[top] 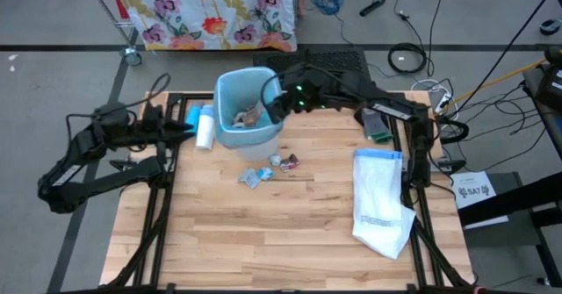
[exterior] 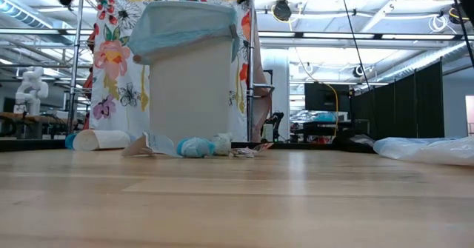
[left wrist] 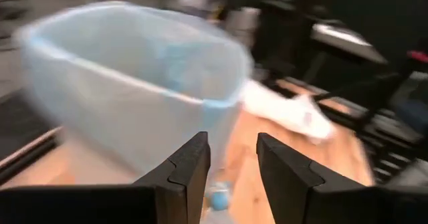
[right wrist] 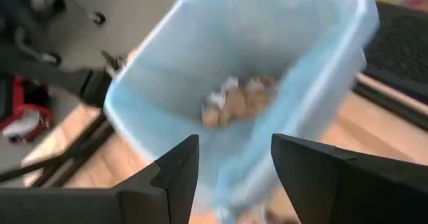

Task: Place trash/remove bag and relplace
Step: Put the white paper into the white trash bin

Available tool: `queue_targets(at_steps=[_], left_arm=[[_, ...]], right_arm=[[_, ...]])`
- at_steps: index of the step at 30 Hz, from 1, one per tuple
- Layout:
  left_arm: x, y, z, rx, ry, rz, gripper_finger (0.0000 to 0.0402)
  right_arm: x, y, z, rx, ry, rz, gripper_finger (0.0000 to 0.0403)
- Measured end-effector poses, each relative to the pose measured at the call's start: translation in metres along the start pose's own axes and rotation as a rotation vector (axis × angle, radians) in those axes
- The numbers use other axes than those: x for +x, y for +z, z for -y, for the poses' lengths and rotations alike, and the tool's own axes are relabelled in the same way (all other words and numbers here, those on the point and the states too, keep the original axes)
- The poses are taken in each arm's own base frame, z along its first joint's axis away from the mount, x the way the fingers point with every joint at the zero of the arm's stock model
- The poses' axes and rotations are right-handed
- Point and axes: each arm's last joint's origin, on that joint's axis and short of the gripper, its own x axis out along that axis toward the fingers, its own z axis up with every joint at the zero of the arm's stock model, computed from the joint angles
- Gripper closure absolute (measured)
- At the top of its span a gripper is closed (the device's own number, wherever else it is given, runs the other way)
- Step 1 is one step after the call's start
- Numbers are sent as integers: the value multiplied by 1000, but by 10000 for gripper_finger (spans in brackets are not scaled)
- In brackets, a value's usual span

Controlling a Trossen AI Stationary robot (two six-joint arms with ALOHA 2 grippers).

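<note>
The right pincer (right wrist: pixel 234 177) hangs over the bin (top: pixel 248 110), right above its open top. Its two fingers are spread apart and hold nothing. Looking down past them, some trash in the bin (right wrist: pixel 237 100) lies at the bottom, brown and white scraps sitting inside the blue bag (right wrist: pixel 334 63) that lines it.

More trash on the bench (top: pixel 268 167) lies in front of the bin. These are small crumpled bits, blue, white and pink, close together in a loose row. They lie toward the front of the bench from the right pincer, and well below it, down on the wood. So the pincer probably has to come away from the bin's top and go down to reach them.

The left pincer (left wrist: pixel 233 177) waits beside the bin on its left side. Its fingers are apart too, with nothing between them. A blue-and-white cylinder (top: pixel 204 125) lies well below it, next to the bin.

The right arm looks like the nearer one for the scraps, since they lie on its side of the bin's front.

The white bag (top: pixel 379 202) lies flat on the right part of the bench (top: pixel 263 241), with its long way running front to back. It is well apart from the scraps. The bench is bare wood around the scraps, so there is open room to come down. The bin's wall stands close behind them.
</note>
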Motion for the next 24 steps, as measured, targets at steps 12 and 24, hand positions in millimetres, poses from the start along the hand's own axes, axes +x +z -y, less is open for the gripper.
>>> queue_targets(at_steps=[12,24], left_arm=[[-31,10,7,-185,158,-73,272],[8,25,1,-349,143,-156,275]], right_arm=[[-54,-53,4,-150,-315,-223,224],[-42,-81,4,-301,-351,-328,225]])
